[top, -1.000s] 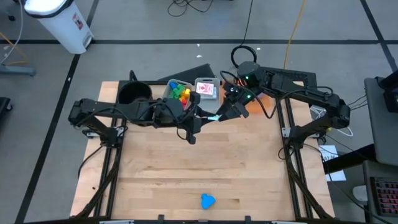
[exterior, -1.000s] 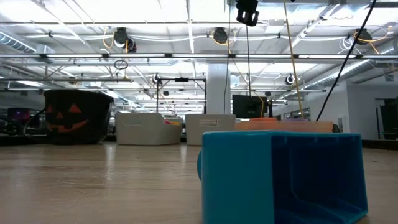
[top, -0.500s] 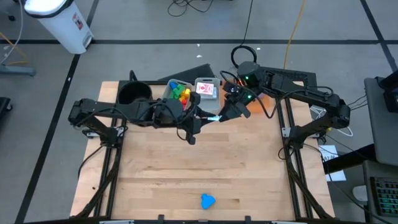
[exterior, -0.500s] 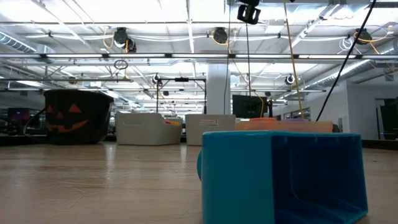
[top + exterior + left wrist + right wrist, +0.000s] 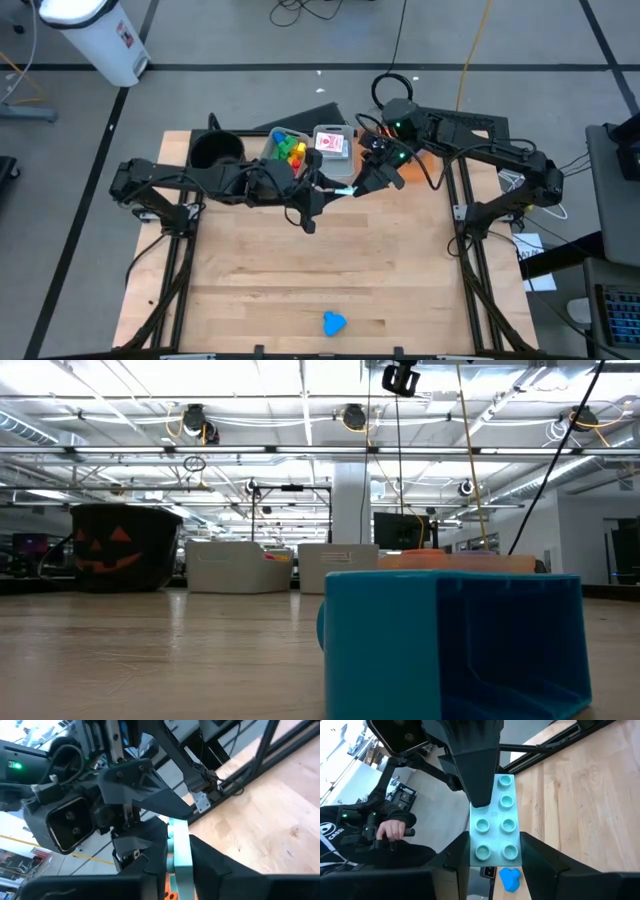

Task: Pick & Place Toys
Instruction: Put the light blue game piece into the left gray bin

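Mid-air handover at upper centre of high view: light teal block spans between both grippers, long axis running left-right, left gripper clamped on one end, right gripper closed around the other, equally near.

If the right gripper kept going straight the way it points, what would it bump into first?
Probably the left gripper. The right gripper points straight at it, and both hold the same teal block from opposite ends above the table, so little room is left between them.
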Controlling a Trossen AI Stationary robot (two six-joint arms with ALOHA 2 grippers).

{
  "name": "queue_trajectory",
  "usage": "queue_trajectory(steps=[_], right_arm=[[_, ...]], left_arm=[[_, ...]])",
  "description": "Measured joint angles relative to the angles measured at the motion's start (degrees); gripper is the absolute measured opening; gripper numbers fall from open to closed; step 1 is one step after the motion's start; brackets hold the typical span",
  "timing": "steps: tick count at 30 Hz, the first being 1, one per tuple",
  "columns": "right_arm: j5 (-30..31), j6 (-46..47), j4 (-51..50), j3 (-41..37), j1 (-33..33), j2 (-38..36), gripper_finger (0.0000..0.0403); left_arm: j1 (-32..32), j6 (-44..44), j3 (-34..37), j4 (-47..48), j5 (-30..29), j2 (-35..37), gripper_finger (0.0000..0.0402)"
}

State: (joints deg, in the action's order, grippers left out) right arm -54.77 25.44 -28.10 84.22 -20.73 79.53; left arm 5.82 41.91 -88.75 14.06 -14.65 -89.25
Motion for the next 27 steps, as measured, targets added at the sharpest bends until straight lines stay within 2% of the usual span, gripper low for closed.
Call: queue_trajectory(steps=[6, 12, 14, 19, 22, 27], right_arm=[[0.67, -0.29, -0.09, 0.03, 0.0, 0.01, 0.0123], [0.83, -1.25, -0.01, 0.02, -0.27, 0.04, 0.0123], [1.06, -1.7, -0.05, 0.02, -0.31, 0.04, 0.0123], [4.31, -4.1, -0.02, 0.02, 0.07, 0.04, 0.0123], [7.47, -6.7, -0.04, 0.02, 0.75, 0.04, 0.0123], [17.6, -14.26, -2.55, 0.02, 2.42, 0.04, 0.0123]], left_arm=[[0.11, -2.2, 0.02, -3.73, 0.14, 0.0, 0.0143], [0.77, -7.05, 0.02, -7.26, -2.12, 0.18, 0.0186], [1.37, -10.79, 0.02, -7.05, -3.48, 1.05, 0.0193], [0.92, -26.65, 0.0, -5.85, -5.04, 3.77, 0.0201], [-0.45, -33.32, -0.02, -5.04, -1.49, 5.35, 0.0202], [-3.18, -39.02, -0.09, -2.09, 8.33, 6.05, 0.0202]])
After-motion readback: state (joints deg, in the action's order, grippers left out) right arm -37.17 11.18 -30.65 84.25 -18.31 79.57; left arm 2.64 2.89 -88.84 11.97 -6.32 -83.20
